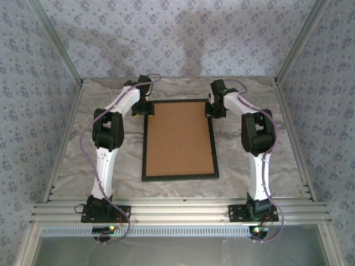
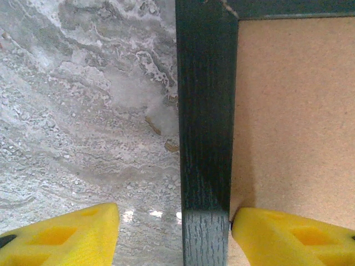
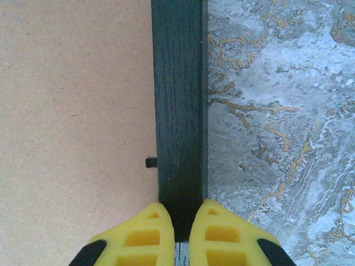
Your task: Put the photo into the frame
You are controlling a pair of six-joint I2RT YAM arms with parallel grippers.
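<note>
The thin black frame [image 1: 180, 177] lies flat in the middle of the table with a plain brown backing board [image 1: 179, 138] filling it. The photo is hidden. My left gripper [image 1: 145, 109] sits at the frame's far left corner. It is open astride the left rail [image 2: 205, 111], one yellow finger [image 2: 66, 238] over the table and the other [image 2: 288, 238] on the board against the rail's inner edge. My right gripper [image 1: 212, 109] is at the far right corner, shut, its tips [image 3: 182, 213] together on top of the right rail [image 3: 178, 83].
The marble-patterned tabletop [image 1: 83, 160] runs around the frame on all sides. Metal posts and patterned walls [image 1: 33, 111] close in the left, right and back. A small black tab [image 3: 151, 162] sticks out from the right rail over the board [image 3: 72, 111].
</note>
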